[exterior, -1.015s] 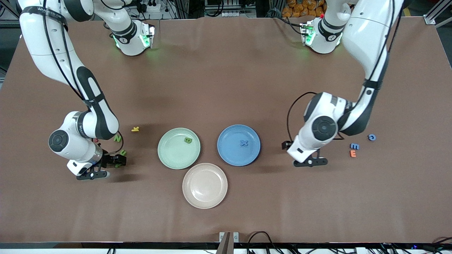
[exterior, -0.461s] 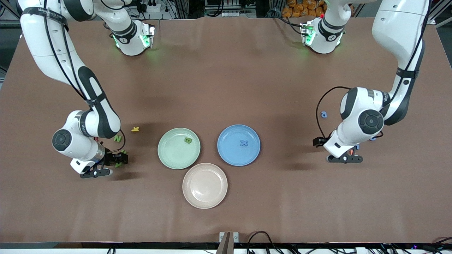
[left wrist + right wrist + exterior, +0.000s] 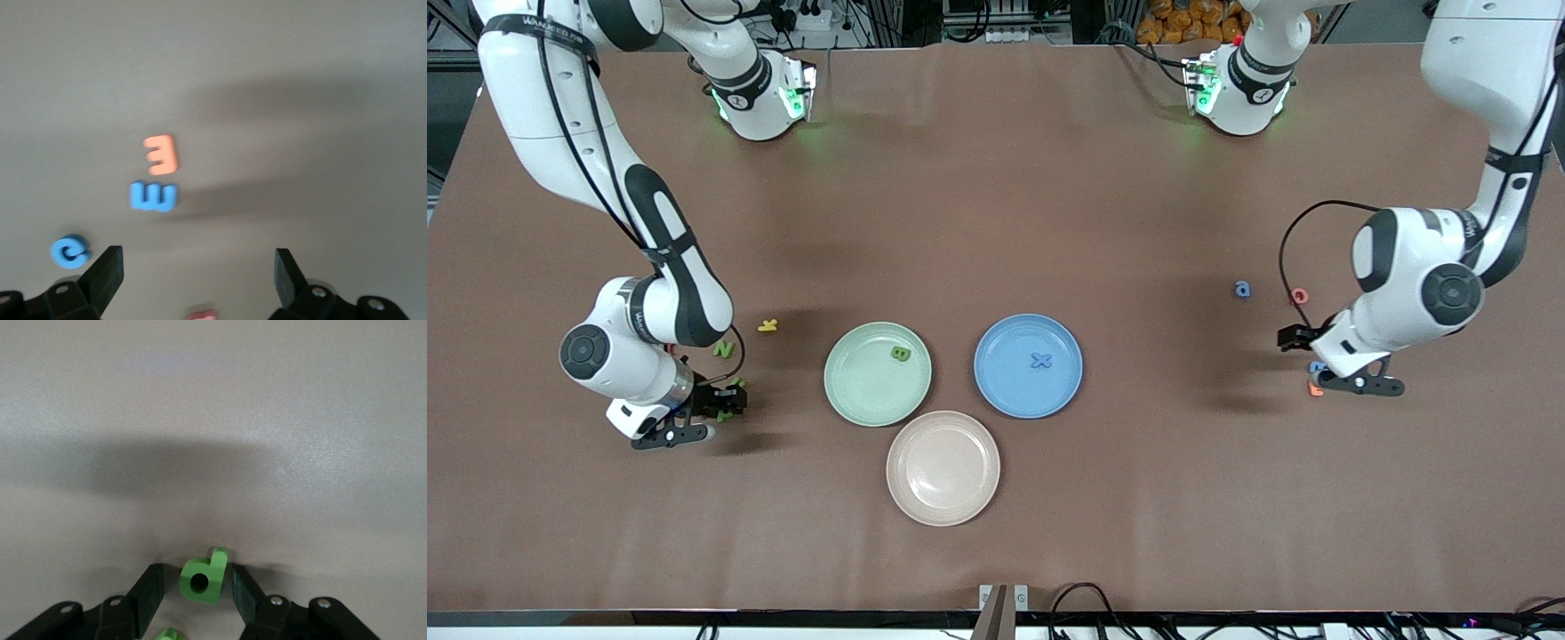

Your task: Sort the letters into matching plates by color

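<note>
Fingers of right gripper (image 3: 198,597) closing around green P (image 3: 204,577) for mint plate (image 3: 845,391); left gripper (image 3: 199,272) spread wide, empty, above blue E (image 3: 154,197).

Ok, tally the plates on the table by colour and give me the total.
pale mint green round plastic plate: 1
medium blue round plastic plate: 1
beige-pink round plastic plate: 1
Total: 3
</note>
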